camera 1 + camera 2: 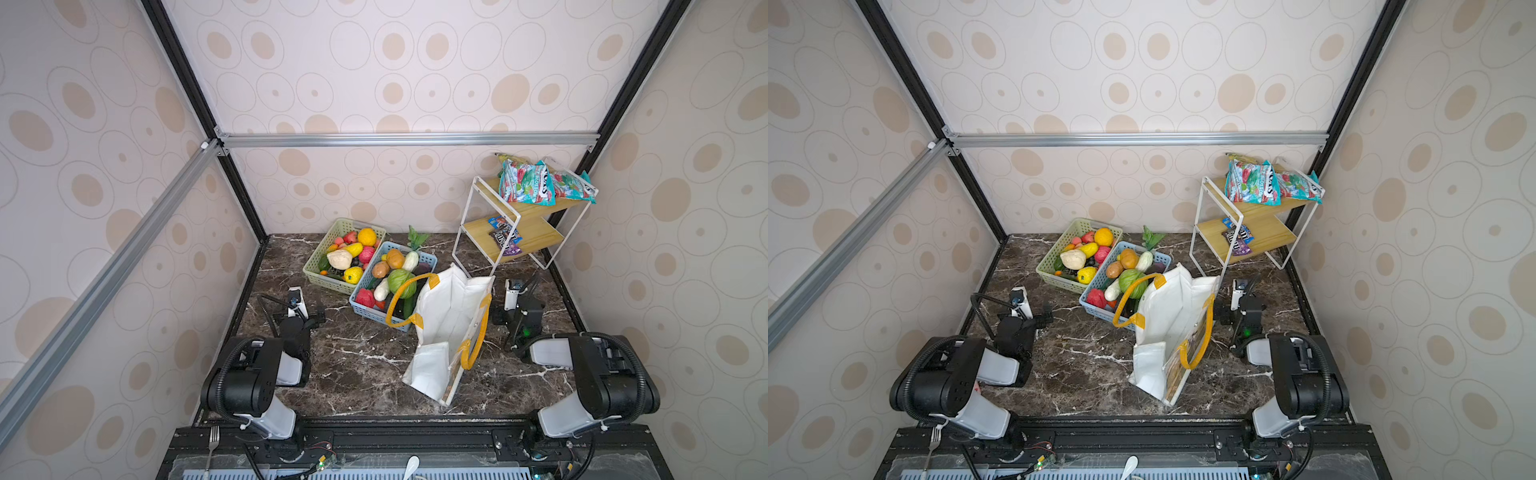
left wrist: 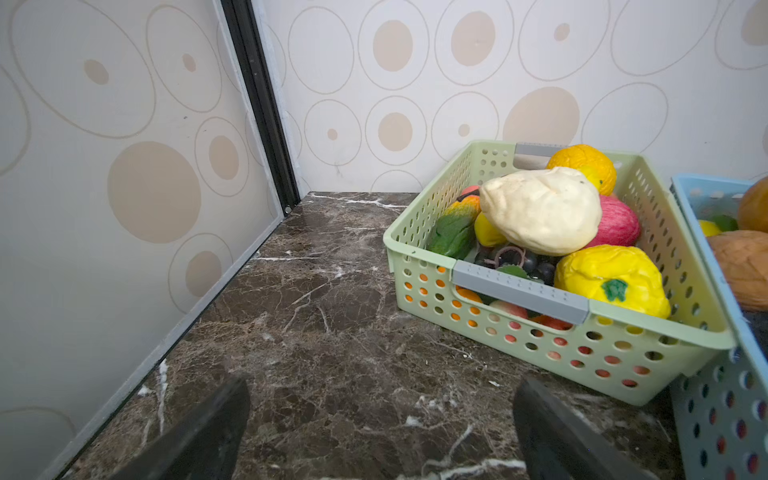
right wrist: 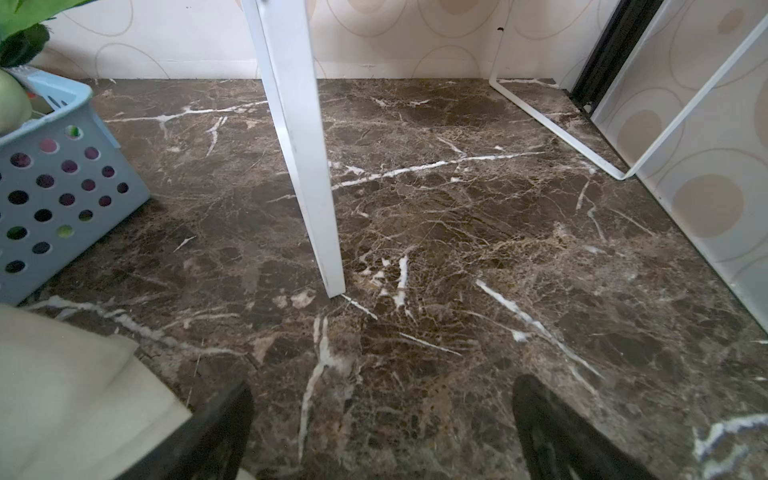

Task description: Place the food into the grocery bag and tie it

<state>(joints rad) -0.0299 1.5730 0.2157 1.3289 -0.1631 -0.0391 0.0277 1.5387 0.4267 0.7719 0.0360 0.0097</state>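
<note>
Both spread wide and empty: left gripper [image 2: 380,395], right gripper [image 3: 384,388]. Grocery bag [image 1: 449,307] stands right of centre in a top view — food [image 1: 401,280] heaped in green basket [image 1: 322,249] and blue basket [image 1: 365,309], upper left of it.

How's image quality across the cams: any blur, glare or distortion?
Both top views: even, soft light, no harsh shadows, strong wide-angle perspective, table sharp. Left wrist view: green basket crisp, left gripper jaws out of focus. Right wrist view: right gripper jaws and grocery bag corner blurred; mild sheen on the table.
</note>
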